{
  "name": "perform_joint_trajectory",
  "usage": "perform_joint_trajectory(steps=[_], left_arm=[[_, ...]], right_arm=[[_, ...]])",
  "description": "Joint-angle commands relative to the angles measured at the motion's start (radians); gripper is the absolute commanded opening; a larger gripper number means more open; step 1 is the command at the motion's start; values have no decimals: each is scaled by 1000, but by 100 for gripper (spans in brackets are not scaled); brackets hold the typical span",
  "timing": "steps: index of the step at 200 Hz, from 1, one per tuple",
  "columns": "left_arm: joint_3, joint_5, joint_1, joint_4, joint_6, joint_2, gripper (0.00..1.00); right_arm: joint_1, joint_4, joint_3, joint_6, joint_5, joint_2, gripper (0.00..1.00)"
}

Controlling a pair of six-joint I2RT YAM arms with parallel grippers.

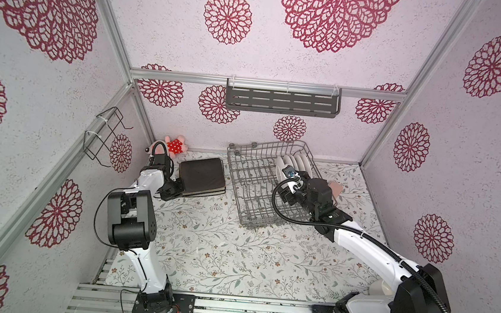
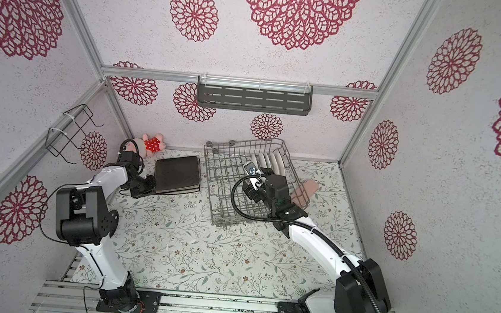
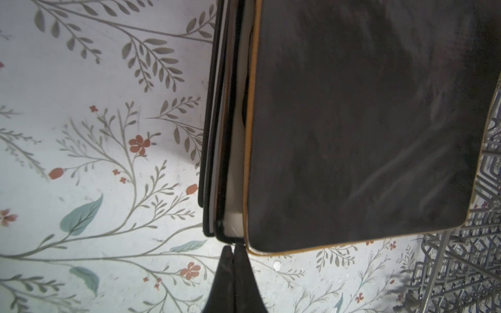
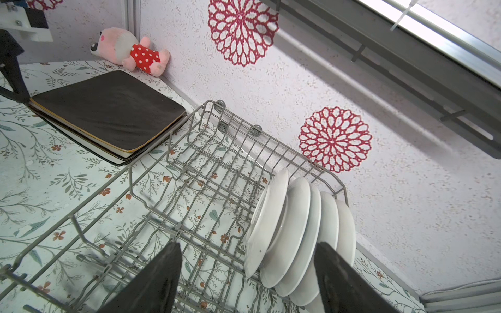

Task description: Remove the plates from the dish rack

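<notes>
The grey wire dish rack [image 1: 241, 193] [image 2: 210, 175] [image 4: 189, 168] stands at the back of the table. Several small round white plates [image 1: 296, 163] [image 2: 269, 160] [image 4: 292, 225] stand upright in its far right end. Left of the rack, square plates lie in a stack [image 1: 202, 174] [image 2: 177, 174] [image 4: 108, 108] with a dark brown one [image 3: 366, 122] on top. My left gripper [image 1: 180, 186] [image 3: 233, 249] is shut and holds nothing, its tips at the stack's near left corner. My right gripper [image 4: 246, 245] hangs open over the rack, just short of the round plates.
A pink plush toy in a red dotted dress [image 1: 174, 147] lies at the back wall behind the stack. A pink object [image 1: 334, 188] sits just right of the rack. On the walls hang a dark grey slotted shelf [image 1: 281, 102] and a black wire holder [image 1: 102, 138].
</notes>
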Motion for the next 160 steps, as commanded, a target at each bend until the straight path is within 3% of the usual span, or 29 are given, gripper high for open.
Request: perform_joint_trajectory(steps=[1, 55, 101, 160], left_arm=[[-8, 23, -3, 11, 2, -26, 0], [-4, 9, -75, -74, 32, -174, 35], [30, 54, -131, -130, 34, -306, 45], [-18, 100, -222, -118, 20, -538, 66]], right_arm=[[-13, 24, 13, 19, 19, -8, 82], [-82, -89, 100, 120, -55, -12, 92], [-145, -139, 137, 221, -185, 17, 94], [-167, -89, 153, 252, -230, 100, 94]])
